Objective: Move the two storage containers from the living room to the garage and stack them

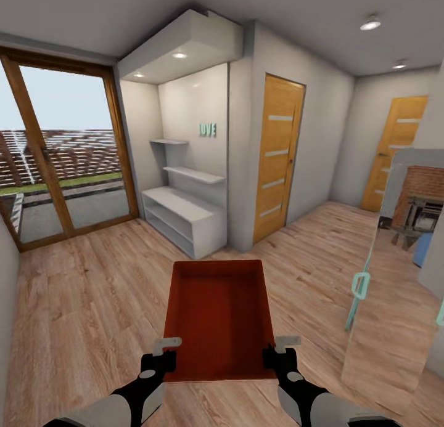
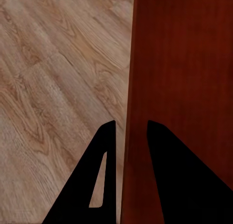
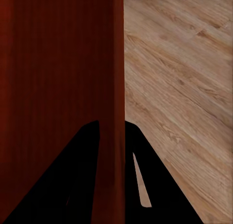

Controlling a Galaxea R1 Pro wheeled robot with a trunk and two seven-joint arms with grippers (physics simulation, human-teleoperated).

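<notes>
I am carrying one red box (image 1: 217,319) out in front of me, held up over the wood floor (image 1: 86,291). It is open on top and I can see nothing inside it.

My left tool (image 1: 165,348) pinches the left wall of the box near the corner closest to me. In the left wrist view the thin wall sits right between the two dark fingers (image 2: 104,151), one outside and one inside, closed down on it. My right tool (image 1: 281,345) does the same on the right wall. In the right wrist view its fingers (image 3: 87,151) squeeze the wall from both sides too.

I think the box is light, since it is empty and the walls are thin. It looks stiff and keeps its shape. The walls are smooth, so I think it could slip if I let go a little. Both grips are at the near end, so the far end hangs out with no help and may tip down. Holding the two side walls at once feels like the best way to keep it flat.

Ahead I see a white shelf (image 1: 185,214), a wooden door (image 1: 277,156), and big glass doors (image 1: 61,162). This is not the garage yet.
</notes>
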